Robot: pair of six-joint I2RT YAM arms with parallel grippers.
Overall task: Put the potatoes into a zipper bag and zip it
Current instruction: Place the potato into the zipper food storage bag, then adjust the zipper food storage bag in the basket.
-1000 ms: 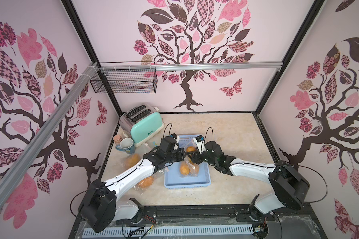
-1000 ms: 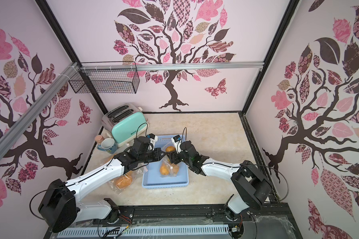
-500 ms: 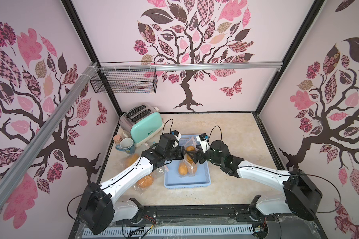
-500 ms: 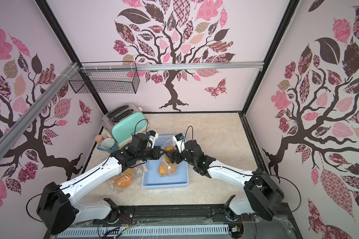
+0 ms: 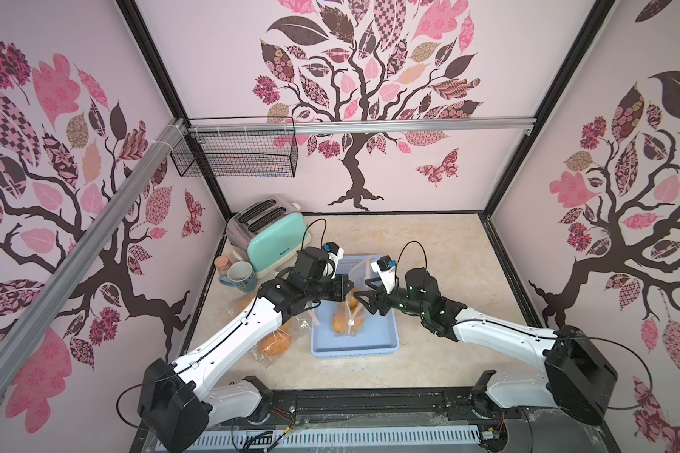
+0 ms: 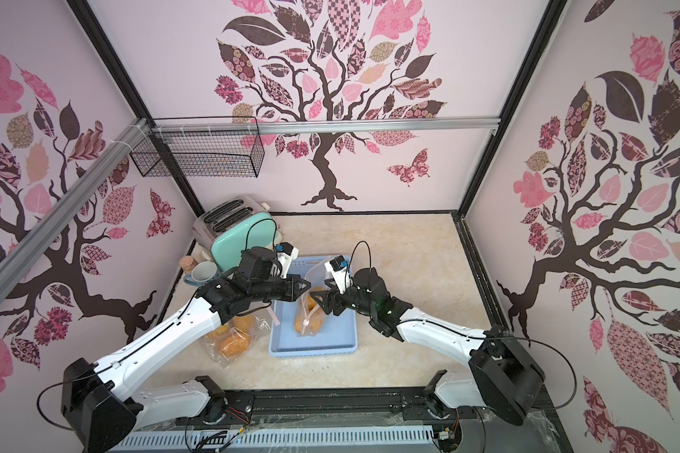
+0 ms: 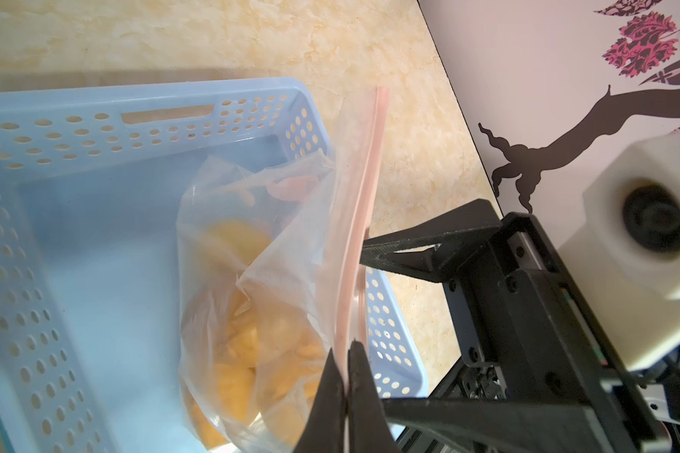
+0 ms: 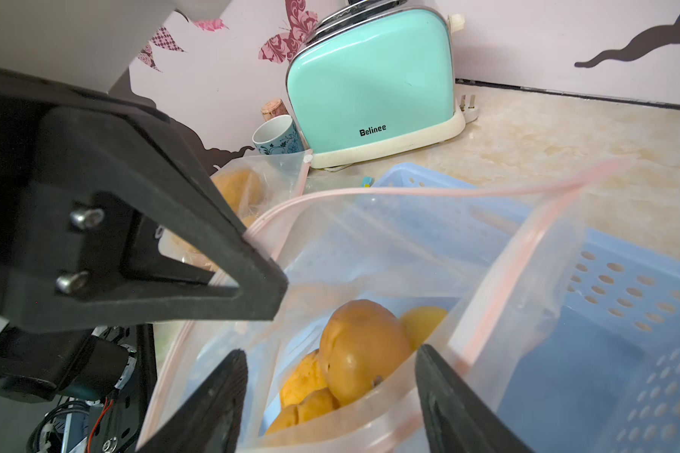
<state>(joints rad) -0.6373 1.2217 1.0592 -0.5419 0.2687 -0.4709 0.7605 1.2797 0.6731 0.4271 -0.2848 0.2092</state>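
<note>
well along, by the look of it: potatoes [image 8: 364, 345] already down inside the clear bag [image 5: 352, 313], hung upright over the blue basket [image 5: 354, 350]. left pincer [image 7: 346, 376] pinched fully shut on one end of the pink zip strip [image 7: 364, 204]; right pincer [image 8: 328, 351] spread wide about the bag's near rim, clamped on nothing as far as visible. mouth gaping, so zipping left to do. second filled bag [image 5: 275, 342] flat on the table beside the basket, under the left arm. tight on that side, with toaster [image 5: 275, 239] and mug [image 5: 241, 274] near; open tabletop beyond the right arm.

Two zipper bags [image 5: 350, 313] [image 5: 275, 341], one basket [image 5: 354, 350], one toaster [image 5: 277, 239], one mug [image 5: 241, 274]
</note>
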